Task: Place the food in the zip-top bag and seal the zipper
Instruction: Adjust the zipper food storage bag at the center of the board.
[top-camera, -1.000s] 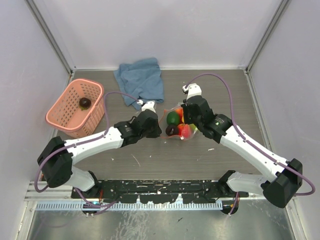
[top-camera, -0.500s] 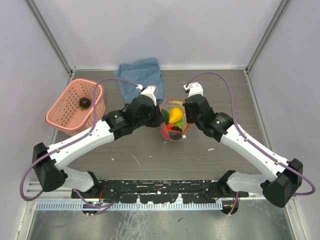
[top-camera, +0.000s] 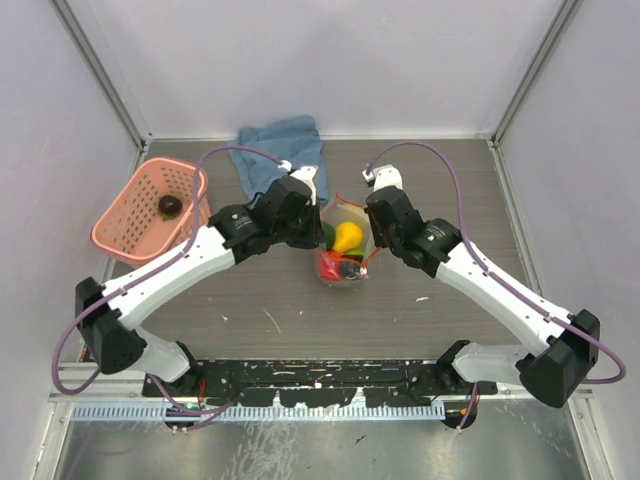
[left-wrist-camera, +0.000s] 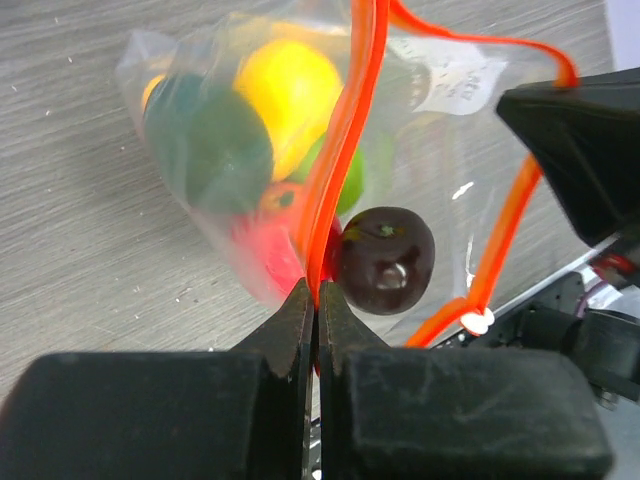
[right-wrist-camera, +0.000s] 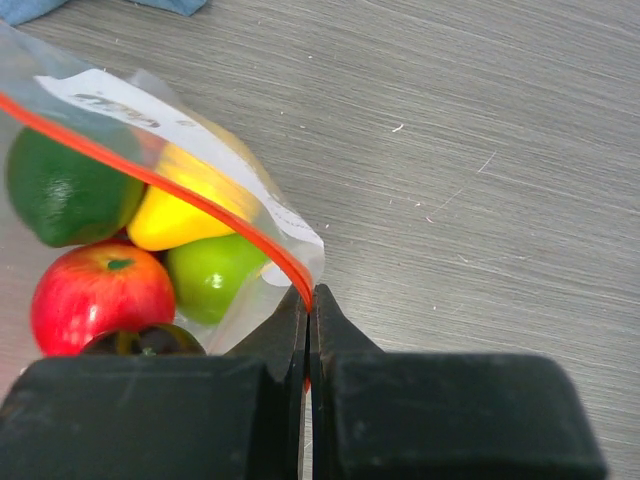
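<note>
Jaws on the left arm (top-camera: 180, 275) are pinched shut on the zipper (left-wrist-camera: 345, 150), jaws on the right arm (top-camera: 490, 290) clamp it too, food (right-wrist-camera: 100, 295) bunched inside the zip-top bag (right-wrist-camera: 110, 105).

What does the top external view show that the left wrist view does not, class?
Only the top external view shows the pink basket with a dark fruit inside it, and the blue cloth. Only the left wrist view shows the left fingers pinched shut on the zipper. Both show the zip-top bag with the yellow fruit inside.
</note>
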